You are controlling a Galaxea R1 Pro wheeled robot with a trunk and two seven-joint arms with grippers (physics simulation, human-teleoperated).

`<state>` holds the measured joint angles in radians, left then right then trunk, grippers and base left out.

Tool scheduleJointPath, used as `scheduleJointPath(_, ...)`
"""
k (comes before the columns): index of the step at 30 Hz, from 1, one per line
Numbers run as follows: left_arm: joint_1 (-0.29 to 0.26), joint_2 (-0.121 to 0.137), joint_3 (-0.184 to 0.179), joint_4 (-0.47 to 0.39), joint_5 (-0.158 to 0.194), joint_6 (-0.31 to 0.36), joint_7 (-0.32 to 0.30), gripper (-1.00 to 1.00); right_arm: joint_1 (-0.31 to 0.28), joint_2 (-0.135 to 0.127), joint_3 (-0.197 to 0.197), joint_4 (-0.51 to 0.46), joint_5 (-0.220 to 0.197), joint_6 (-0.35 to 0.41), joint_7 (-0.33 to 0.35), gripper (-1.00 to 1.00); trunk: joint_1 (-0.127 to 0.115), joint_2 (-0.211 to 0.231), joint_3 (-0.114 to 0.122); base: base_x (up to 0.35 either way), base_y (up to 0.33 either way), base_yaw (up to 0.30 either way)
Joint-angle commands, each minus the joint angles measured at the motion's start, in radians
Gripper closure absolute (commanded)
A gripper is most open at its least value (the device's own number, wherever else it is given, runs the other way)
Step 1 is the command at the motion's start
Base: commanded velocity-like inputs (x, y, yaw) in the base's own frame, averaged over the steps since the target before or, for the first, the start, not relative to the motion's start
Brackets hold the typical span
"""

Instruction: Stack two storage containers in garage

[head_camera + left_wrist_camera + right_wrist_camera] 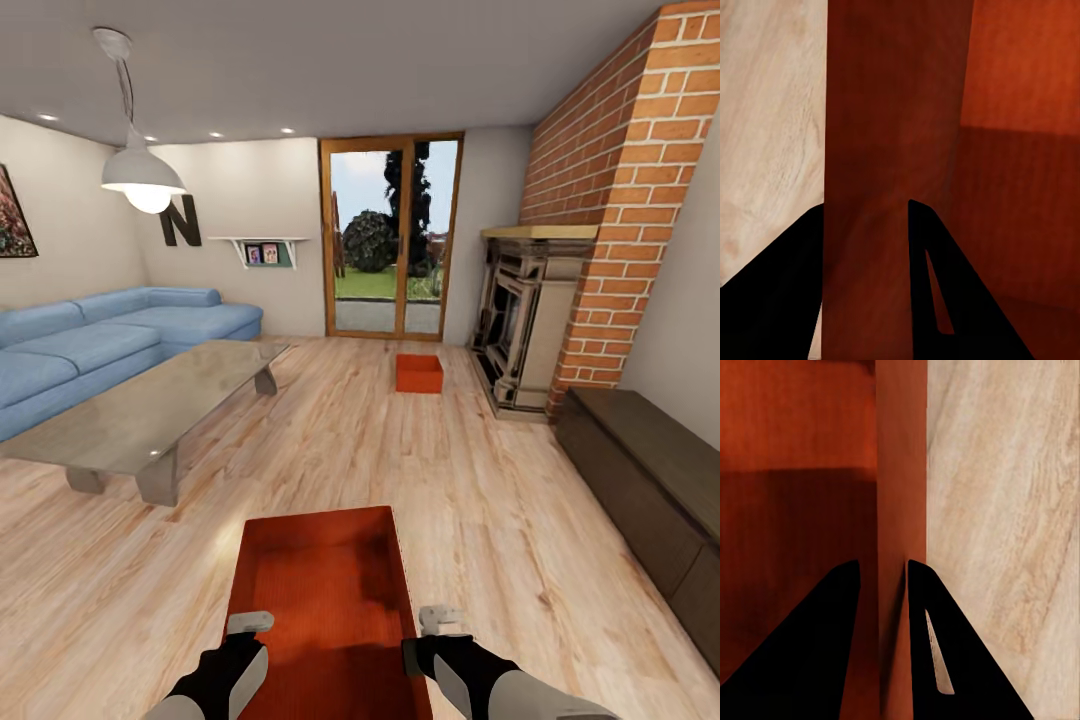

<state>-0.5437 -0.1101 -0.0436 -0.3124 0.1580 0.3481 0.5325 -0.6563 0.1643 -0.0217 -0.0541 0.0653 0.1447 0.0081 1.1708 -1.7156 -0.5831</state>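
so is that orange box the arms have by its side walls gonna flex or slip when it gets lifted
The near storage container looks stiff: its thin walls stand straight in both wrist views. It is lidless and empty, so probably light for its size. The left gripper and right gripper each pinch only a wall edge, so it could tilt or slide between the jaws if the arms drift apart.

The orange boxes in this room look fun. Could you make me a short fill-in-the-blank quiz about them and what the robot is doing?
1. The near storage container is gripped by ____ end effectors, the left end effector and the right end effector, one on each side wall.
2. The far storage container sits on the wood floor in front of the glass ____.
3. The sofa beside the glass table is ____ in colour.

Missing words: two; doors; blue
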Motion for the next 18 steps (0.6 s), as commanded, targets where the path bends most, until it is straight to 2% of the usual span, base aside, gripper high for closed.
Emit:
scheduleJointPath(1,0.0,-0.002,-0.005,0.003,0.012,0.012,0.034,1.0,0.0,0.0,-0.003,-0.006,0.02,-0.023,-0.01,1.0,0.0,0.0,-0.001,0.0,0.0,0.282)
scheduleJointPath(18,0.0,-0.002,-0.004,0.003,0.012,0.012,0.034,1.0,0.0,0.0,-0.003,-0.006,0.02,-0.023,-0.01,1.0,0.0,0.0,0.006,0.0,0.0,0.282)
